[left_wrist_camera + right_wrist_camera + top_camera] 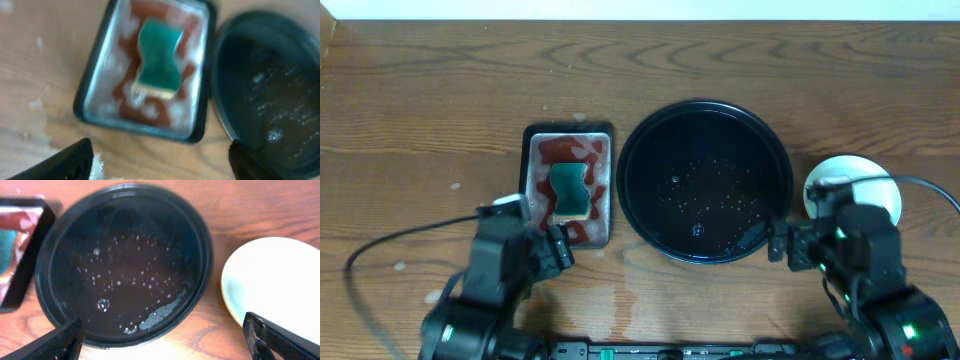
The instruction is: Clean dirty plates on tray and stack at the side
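Plates of this sort should be light and stiff, by my judgement, with a glazed face that turns slick when wet. I cannot tell whether this one would chip if knocked. The one plate (pixel 272 287) I can see lies flat on the table (pixel 420 90), just to the right of the black tray (pixel 202 255) and apart from its rim. Its pale face shows no red smear. The place to take it is the raised edge, one finger over the lip and one under. The middle of the face offers nothing to pinch.

The count is short:
- **Plates:** one pale face shows. Whether others lie beneath it in a stack I cannot tell, since my right arm covers part of it from above.
- **Plates on the black tray:** none. It holds only scattered droplets (pixel 125 280) and a little foam near its lower rim, so I judge the job about finished.
- **Trays:** one black tray and one small rectangular tray (pixel 532 160), which is smeared red.
- **Sponges:** one green sponge (pixel 570 190), lying on the small rectangular tray.

My left gripper (pixel 160 167) hovers near the small rectangular tray with its fingers spread wide and nothing between them. My right gripper (pixel 165 340) hangs over the near rim of the black tray, equally wide and empty.
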`<control>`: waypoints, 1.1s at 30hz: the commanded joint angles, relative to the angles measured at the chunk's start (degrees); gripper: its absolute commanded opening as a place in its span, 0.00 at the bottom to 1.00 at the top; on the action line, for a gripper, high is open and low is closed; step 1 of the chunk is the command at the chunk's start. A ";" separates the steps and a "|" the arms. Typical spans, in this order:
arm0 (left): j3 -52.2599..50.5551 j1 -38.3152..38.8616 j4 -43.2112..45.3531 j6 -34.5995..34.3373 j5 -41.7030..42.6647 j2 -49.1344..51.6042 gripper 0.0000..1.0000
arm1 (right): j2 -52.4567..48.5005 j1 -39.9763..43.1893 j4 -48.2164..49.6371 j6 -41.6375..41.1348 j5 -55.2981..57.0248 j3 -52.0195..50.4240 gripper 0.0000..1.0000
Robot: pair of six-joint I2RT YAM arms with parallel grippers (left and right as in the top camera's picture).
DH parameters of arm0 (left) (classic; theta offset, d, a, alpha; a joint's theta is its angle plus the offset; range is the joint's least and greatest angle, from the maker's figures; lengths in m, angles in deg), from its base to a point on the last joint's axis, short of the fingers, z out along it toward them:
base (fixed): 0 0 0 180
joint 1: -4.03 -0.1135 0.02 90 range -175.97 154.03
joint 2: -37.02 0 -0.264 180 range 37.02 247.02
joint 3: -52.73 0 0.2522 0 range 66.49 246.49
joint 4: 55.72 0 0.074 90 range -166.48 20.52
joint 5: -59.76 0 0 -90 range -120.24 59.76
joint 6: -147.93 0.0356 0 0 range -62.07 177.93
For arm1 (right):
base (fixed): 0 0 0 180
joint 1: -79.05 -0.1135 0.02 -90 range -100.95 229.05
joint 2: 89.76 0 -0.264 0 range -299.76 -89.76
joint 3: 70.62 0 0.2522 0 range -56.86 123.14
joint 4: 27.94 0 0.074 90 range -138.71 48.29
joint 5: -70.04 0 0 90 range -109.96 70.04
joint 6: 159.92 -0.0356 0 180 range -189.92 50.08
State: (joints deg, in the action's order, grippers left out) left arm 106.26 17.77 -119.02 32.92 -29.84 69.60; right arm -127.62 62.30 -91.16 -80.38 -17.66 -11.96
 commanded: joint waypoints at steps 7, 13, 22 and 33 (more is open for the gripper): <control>-0.39 0.22 0.15 0.74 -2.80 -8.28 0.89 | 2.25 -0.55 -3.37 -1.29 1.75 0.24 0.99; -0.39 0.22 0.13 0.72 -2.80 -8.24 0.89 | 2.25 -0.55 -4.22 -1.29 1.75 0.24 0.99; -0.39 0.22 0.13 0.74 -2.80 -8.24 0.89 | 2.25 -0.55 -4.24 -1.27 1.75 0.24 0.99; -0.39 0.22 0.13 0.74 -2.80 -8.24 0.90 | 9.49 2.69 -3.87 -1.18 1.97 -3.50 0.99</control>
State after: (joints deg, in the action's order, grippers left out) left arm 106.26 17.77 -118.96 32.87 -31.96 61.62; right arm -121.40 63.30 -96.66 -81.01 -16.48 -13.36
